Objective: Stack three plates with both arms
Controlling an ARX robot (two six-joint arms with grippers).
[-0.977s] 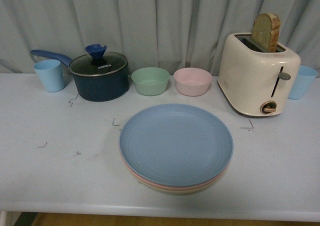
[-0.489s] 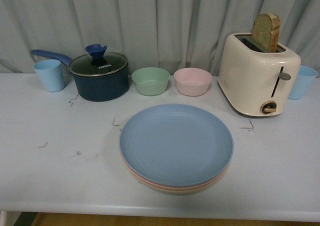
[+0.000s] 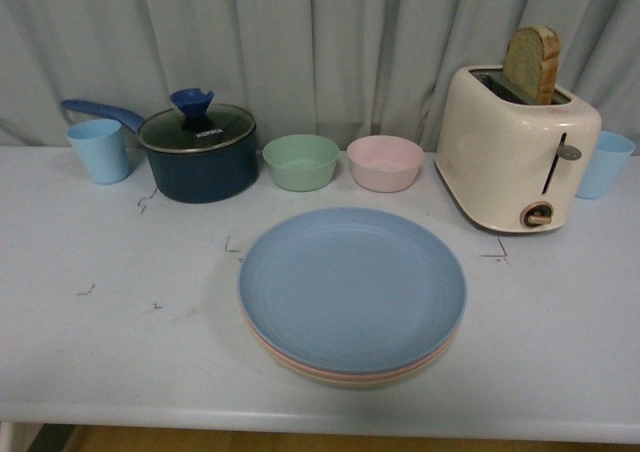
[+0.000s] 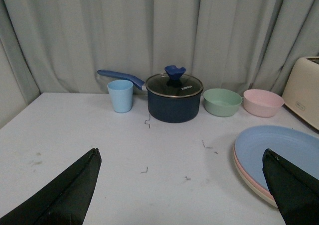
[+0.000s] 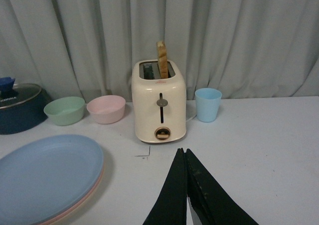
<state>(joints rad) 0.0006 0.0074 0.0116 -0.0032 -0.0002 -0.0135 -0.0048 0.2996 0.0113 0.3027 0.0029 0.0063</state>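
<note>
- Left wrist view: left gripper jaws spread wide — holding nothing; blue plate tops the stack beside one jaw.
- Right gripper jaws pressed together, empty — toaster beyond them.

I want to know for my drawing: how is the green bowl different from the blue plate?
The green bowl is deep with tall sides; the blue plate is wide and nearly flat. The green bowl is much smaller across than the blue plate. The green bowl sits straight on the table at the back beside a pink bowl; the blue plate lies nearer, on top of other plates. Both are round, plain and empty.
</note>
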